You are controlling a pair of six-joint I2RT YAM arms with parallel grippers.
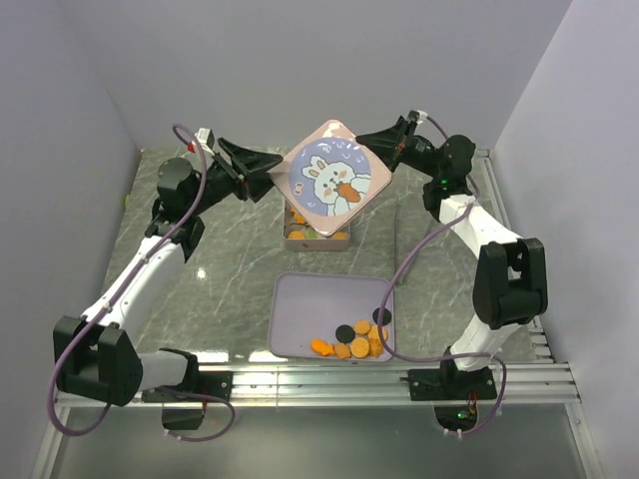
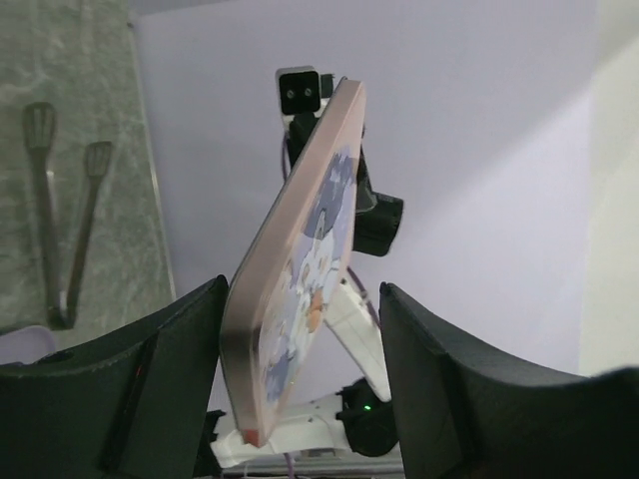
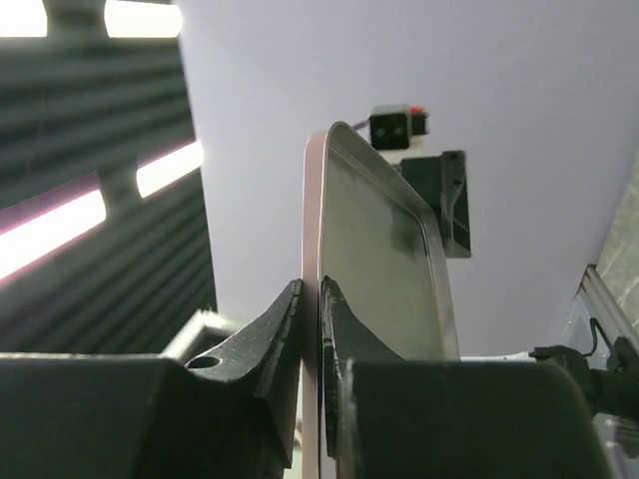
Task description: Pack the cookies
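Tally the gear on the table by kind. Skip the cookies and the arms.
lid: 1
tin: 1
tray: 1
tongs: 1
Total: 4

Smooth satin-metal lid (image 1: 329,181), glossy printed face; polished marble-look tabletop (image 1: 230,269); matt plastic tray (image 1: 300,309); matt cookies (image 1: 359,346).
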